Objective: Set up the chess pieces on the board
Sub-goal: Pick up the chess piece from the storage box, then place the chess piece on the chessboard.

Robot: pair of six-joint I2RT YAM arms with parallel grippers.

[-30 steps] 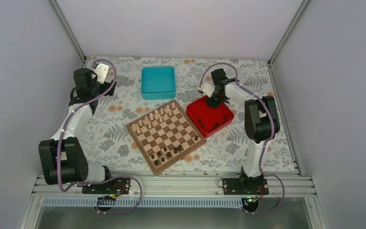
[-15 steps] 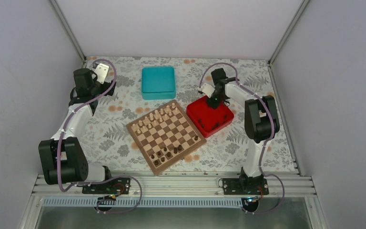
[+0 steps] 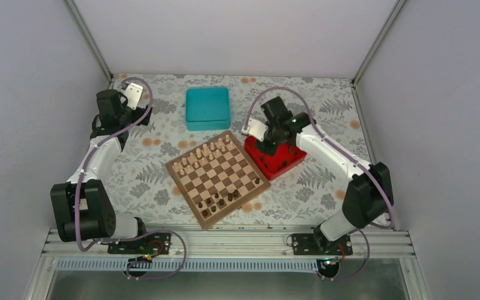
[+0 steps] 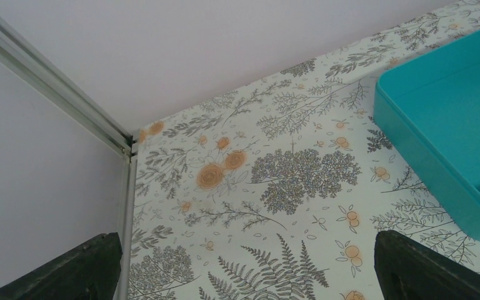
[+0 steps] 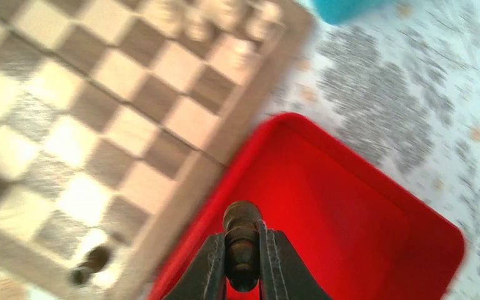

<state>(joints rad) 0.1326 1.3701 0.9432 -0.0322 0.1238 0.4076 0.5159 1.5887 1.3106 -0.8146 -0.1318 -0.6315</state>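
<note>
The board (image 3: 217,178) lies mid-table with pale pieces on its far rows and several dark chess pieces (image 3: 215,201) on its near rows. My right gripper (image 5: 244,253) is shut on a dark chess piece (image 5: 242,240) and holds it above the red tray (image 5: 350,212), near the tray's edge by the board (image 5: 87,125). In the top view that gripper (image 3: 274,134) hangs over the tray's far left part. More dark pieces lie in the tray (image 3: 277,164). My left gripper (image 4: 244,275) is open and empty at the far left, its fingertips (image 4: 412,265) wide apart over the table.
A teal box (image 3: 207,107) stands behind the board and shows at the right of the left wrist view (image 4: 450,125). The red tray (image 3: 290,150) touches the board's right side. Enclosure walls and a metal corner post (image 4: 50,87) ring the patterned table.
My right arm has swung left and toward the board, lifting the dark piece out of the red tray. The left arm has not moved.
</note>
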